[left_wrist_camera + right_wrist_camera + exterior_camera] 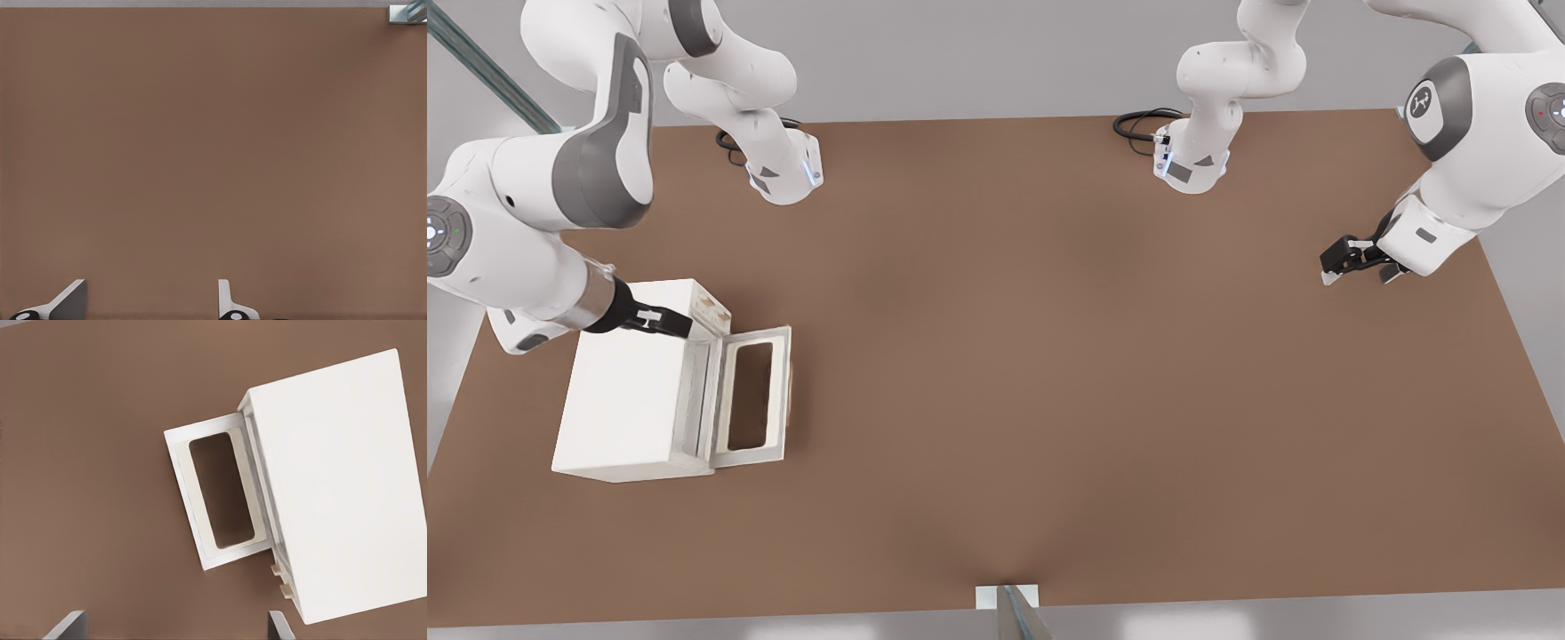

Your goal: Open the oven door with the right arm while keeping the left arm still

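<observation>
The cream-white framed oven door (pixel 752 396) with its dark window lies swung down flat on the brown surface (pixel 1049 356) before the white box oven (pixel 631 391), the black claw (pixel 679 325) hovering above, fingers spread wide and empty.

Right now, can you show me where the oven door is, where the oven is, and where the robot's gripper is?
oven door (pixel 758 398): front view, on its cream frame, lying open.
oven (pixel 627 391): front view, on its plain white top.
gripper (pixel 685 328): front view, at its black fingertips above the oven's top edge, fingers apart in the right wrist view.
</observation>
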You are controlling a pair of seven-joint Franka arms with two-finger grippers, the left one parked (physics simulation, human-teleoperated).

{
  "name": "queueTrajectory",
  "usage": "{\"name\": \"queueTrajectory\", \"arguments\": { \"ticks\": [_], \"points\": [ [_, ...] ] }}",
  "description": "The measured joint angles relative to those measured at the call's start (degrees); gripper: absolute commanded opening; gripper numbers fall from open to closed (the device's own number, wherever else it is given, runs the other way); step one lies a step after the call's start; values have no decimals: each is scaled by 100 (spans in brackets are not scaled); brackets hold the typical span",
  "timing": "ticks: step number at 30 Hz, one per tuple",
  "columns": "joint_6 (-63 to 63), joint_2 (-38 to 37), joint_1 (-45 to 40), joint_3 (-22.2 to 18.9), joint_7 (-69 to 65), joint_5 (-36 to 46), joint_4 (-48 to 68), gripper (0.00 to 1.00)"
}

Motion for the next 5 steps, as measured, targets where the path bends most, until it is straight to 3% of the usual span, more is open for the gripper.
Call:
{"name": "queueTrajectory", "arguments": {
  "ticks": [5],
  "points": [
    [14,1,-2,-15,-361,32,1,100]
  ]
}}
